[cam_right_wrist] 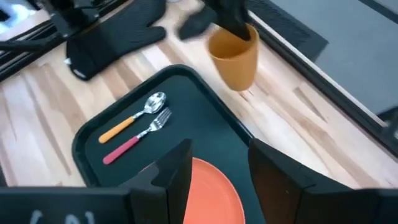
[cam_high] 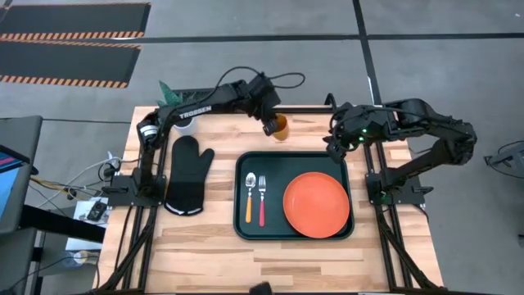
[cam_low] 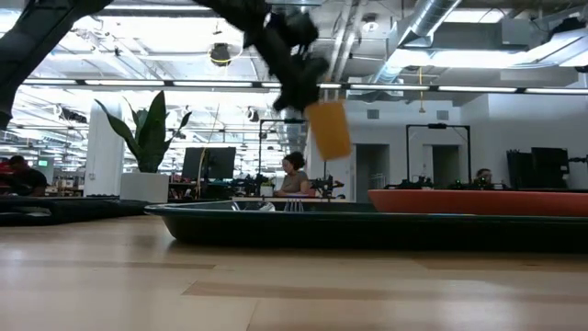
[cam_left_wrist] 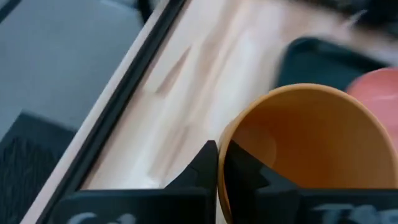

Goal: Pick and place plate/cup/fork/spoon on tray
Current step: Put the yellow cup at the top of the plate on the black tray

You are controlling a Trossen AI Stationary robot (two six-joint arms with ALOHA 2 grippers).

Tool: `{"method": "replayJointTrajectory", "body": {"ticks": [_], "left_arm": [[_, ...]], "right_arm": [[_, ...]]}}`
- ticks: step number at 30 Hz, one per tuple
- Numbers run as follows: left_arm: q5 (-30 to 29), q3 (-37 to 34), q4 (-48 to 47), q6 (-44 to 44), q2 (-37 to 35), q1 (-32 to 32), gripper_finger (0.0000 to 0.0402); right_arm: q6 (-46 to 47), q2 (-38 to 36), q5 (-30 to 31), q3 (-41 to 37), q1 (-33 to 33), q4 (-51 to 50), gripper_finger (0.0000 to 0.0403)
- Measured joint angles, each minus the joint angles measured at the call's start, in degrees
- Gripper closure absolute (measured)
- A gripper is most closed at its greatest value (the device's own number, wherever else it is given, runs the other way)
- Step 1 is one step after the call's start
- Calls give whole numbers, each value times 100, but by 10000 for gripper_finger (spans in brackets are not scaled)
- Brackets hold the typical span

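Observation:
My left gripper [cam_high: 269,124] is shut on the orange-yellow cup [cam_high: 280,128], held in the air just beyond the far rim of the dark tray [cam_high: 241,164]. The cup also shows in the low view [cam_low: 329,129] and the right wrist view [cam_right_wrist: 235,55]. On the tray lie the orange-handled spoon [cam_high: 249,197], the red-handled fork [cam_high: 262,200] and the orange-red plate [cam_high: 316,203]. My right gripper [cam_high: 335,148] is open and empty over the tray's far right corner, with the plate's edge [cam_right_wrist: 208,190] below its fingers. My left gripper holds the cup by its rim [cam_left_wrist: 225,134], one finger inside the cup [cam_left_wrist: 245,177] and one outside [cam_left_wrist: 198,174], the wall pinched between them. The fingers come slanting down from the table's far left. The cup hangs below them, tilted, lifted clear of the table and tray.
A black oven mitt [cam_high: 188,174] lies on the wood to the left of the tray. Bare tray floor shows between the fork and the plate and along the far rim. The arm frames stand at the table's left and right sides. People sit in the room behind.

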Motion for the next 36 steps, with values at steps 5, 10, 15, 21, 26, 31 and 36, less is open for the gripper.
{"method": "replayJointTrajectory", "body": {"ticks": [5, 10, 15, 21, 26, 31, 36], "left_arm": [[-101, 1304, -663, 193, 471, -567, 401], [-94, 2704, -1372, 293, 1663, -866, 401], [109, 2301, -1175, -7, 2016, -855, 401], [10, 2264, -1360, 81, 2263, -858, 401], [-20, 2268, -1091, 43, 2269, -910, 401], [-129, 2268, -1000, 181, 2269, -979, 401], [-120, 2244, -987, 258, 2358, -1088, 401]], "right_arm": [[321, -160, 175, 2, 2, -320, 223], [431, -345, 182, 2, 4, -318, 223], [469, -439, 184, 2, 86, -323, 223], [479, -454, 201, 2, 122, -327, 223], [484, -424, 258, 2, 120, -365, 223], [484, -422, 272, 2, 120, -374, 223], [530, -422, 276, 2, 120, -377, 223]]}}
